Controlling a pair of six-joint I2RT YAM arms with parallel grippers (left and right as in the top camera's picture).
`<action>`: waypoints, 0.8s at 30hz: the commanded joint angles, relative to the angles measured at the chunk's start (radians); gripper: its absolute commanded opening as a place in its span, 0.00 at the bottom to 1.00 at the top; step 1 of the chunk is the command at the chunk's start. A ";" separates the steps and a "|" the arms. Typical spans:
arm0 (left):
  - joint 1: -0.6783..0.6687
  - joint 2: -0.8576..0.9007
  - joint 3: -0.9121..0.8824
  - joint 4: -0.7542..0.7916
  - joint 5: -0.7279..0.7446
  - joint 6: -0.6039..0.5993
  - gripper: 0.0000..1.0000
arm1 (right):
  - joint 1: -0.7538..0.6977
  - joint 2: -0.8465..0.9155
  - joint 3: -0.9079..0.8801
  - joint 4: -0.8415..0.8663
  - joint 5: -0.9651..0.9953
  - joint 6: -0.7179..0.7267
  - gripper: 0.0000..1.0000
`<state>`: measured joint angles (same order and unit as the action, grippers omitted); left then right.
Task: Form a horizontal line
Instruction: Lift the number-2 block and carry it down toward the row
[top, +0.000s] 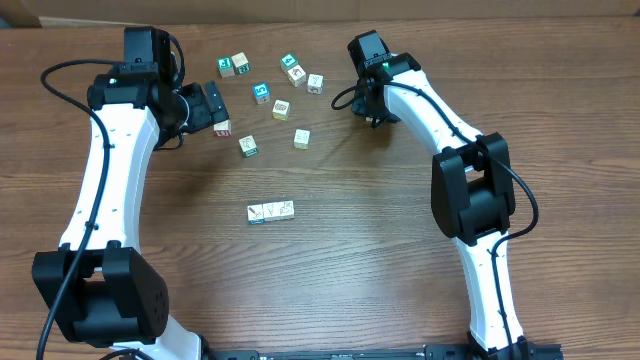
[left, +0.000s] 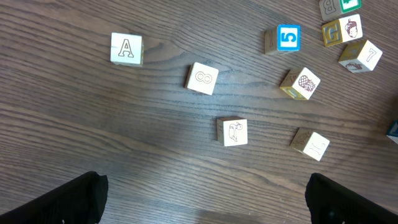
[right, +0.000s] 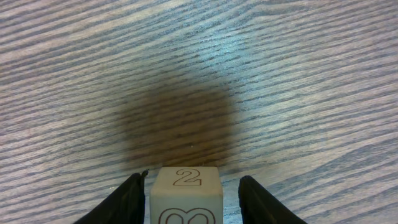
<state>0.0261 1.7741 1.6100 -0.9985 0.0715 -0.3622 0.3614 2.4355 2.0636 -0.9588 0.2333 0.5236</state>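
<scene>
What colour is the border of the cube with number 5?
Blue, around a white face; the cube shows best in the left wrist view.

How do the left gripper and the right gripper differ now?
The left gripper stands wide open with nothing between its fingers; the right gripper has a pale wooden cube marked 2 between its fingers, narrow gaps on both sides. The left gripper hangs over loose picture cubes; the right gripper over bare brown wooden table. Both have black fingers.
</scene>
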 joint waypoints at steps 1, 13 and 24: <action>0.000 -0.002 0.014 0.004 0.000 0.007 0.99 | -0.003 -0.049 0.029 0.004 0.005 0.000 0.43; 0.000 -0.002 0.014 0.004 0.000 0.007 0.99 | -0.003 -0.049 0.029 -0.056 -0.034 -0.017 0.18; 0.000 -0.002 0.014 0.004 0.000 0.008 1.00 | -0.002 -0.095 0.181 -0.250 -0.055 -0.084 0.11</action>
<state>0.0261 1.7741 1.6100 -0.9974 0.0715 -0.3622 0.3614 2.4317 2.1479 -1.1652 0.1829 0.4610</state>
